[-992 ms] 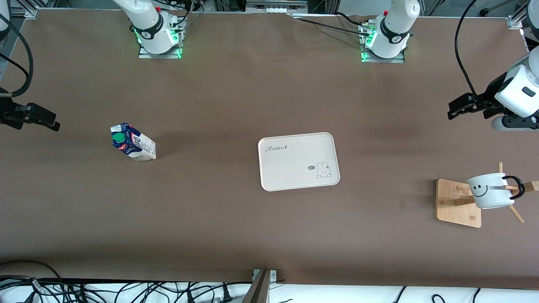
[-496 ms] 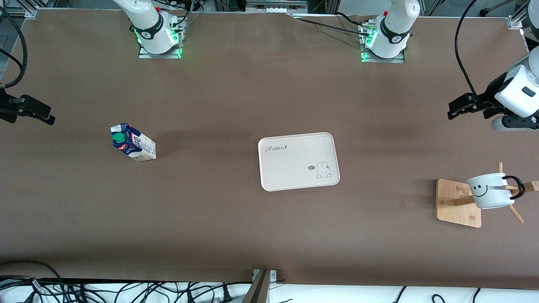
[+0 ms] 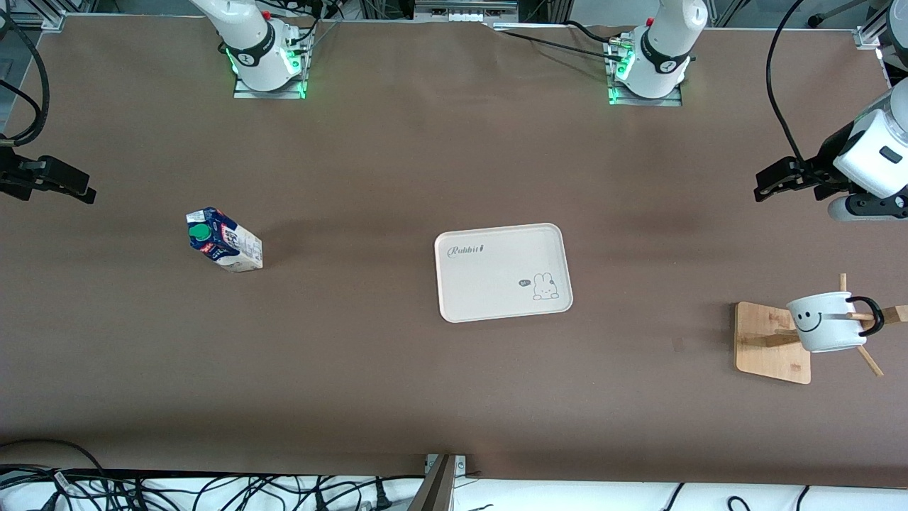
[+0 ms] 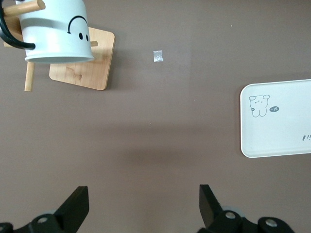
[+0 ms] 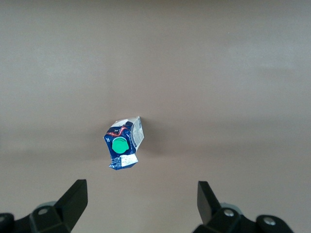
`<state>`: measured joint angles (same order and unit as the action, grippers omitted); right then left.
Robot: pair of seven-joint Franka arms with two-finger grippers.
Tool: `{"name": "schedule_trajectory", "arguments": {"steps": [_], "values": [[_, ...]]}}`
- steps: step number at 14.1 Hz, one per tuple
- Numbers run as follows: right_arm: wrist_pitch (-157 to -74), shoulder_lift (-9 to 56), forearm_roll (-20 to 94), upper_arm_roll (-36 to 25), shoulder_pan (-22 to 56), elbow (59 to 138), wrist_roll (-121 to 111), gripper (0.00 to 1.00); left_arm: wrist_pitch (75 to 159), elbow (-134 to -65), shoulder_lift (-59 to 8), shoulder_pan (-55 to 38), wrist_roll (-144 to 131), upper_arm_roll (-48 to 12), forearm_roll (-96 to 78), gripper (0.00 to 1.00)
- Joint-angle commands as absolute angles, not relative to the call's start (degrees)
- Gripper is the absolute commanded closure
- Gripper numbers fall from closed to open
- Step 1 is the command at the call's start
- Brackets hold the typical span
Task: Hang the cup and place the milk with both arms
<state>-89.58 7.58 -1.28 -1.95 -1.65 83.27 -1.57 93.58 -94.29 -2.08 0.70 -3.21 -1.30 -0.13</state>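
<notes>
Cream tray reads "Rabbit" | left claw released | right claw released

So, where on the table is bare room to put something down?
The white rectangular tray is bare inside. Brown tabletop lies free between it and the blue-white milk carton, and between it and the wooden rack bearing the white smiley cup. The rack's corner is crowded. Left pincer and right pincer hang open at the table's ends.
</notes>
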Motion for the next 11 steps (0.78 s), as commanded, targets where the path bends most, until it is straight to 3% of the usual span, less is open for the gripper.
{"name": "schedule_trajectory", "arguments": {"steps": [1, 11], "values": [[-88.2, 8.0, -2.0, -1.3, -2.3, 81.8, -0.8, 0.0, 93.3, -92.9, -2.7, 0.4, -3.4, -1.0, -0.4, 0.0], [-87.6, 8.0, -0.3, -1.6, -2.6, 81.8, -0.2, 0.0, 93.3, -92.9, -2.7, 0.4, -3.3, -1.1, -0.4, 0.0]]}}
